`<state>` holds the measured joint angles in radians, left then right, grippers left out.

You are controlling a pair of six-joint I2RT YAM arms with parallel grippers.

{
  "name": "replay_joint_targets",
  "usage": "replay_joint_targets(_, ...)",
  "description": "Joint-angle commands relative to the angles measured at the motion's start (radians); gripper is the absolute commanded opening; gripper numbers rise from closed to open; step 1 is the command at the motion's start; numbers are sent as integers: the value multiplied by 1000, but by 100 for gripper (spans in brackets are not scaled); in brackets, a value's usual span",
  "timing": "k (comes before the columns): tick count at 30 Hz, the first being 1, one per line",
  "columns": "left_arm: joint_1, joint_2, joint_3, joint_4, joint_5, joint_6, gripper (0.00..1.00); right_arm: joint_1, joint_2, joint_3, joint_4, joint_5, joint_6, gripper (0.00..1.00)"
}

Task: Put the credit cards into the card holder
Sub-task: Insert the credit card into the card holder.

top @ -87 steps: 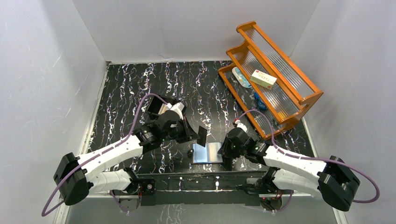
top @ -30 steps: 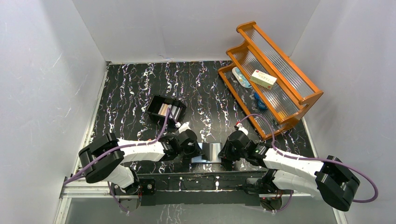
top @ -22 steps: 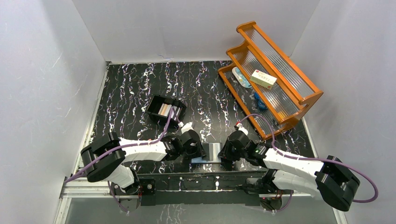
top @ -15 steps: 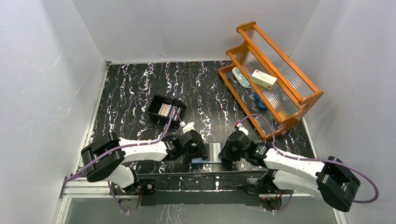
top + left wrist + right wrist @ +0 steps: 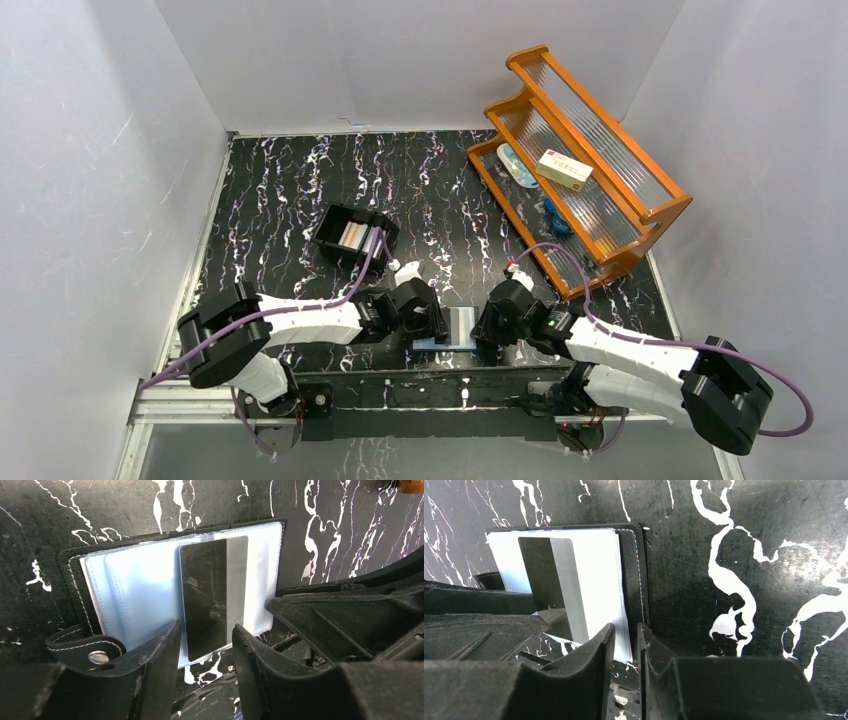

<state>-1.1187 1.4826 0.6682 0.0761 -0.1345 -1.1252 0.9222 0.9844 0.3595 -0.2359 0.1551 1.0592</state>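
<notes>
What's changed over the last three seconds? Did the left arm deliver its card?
The left gripper carried the dark, silver-striped card from near the black plastic box back to the open black folding card holder, laid it on the clear sleeves and opened. The right gripper kept pinching the holder's edge; the orange rack is unchanged.

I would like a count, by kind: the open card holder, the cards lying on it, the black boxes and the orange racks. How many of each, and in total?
card holder: 1
card lying on it: 1
black box: 1
orange rack: 1
Total: 4
</notes>
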Motion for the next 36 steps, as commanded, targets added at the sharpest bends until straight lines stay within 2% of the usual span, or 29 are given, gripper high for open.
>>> replay_joint_targets(1, -10, 17, 31, -6, -9, 17, 42, -8, 25, 8, 9, 35, -21, 32)
replay_joint_targets(10, -18, 43, 51, 30, 18, 42, 43, -8, 62, -42, 78, -13, -12, 30)
replay_joint_targets(21, -27, 84, 95, 22, 24, 82, 44, -8, 43, -45, 81, -24, -1, 29)
replay_joint_targets(30, -33, 38, 97, -12, -28, 82, 46, -8, 5, -46, 59, -12, -1, 29)
replay_joint_targets(36, -45, 105, 135, -3, -1, 90, 47, -8, 17, -60, 100, -34, 7, 28)
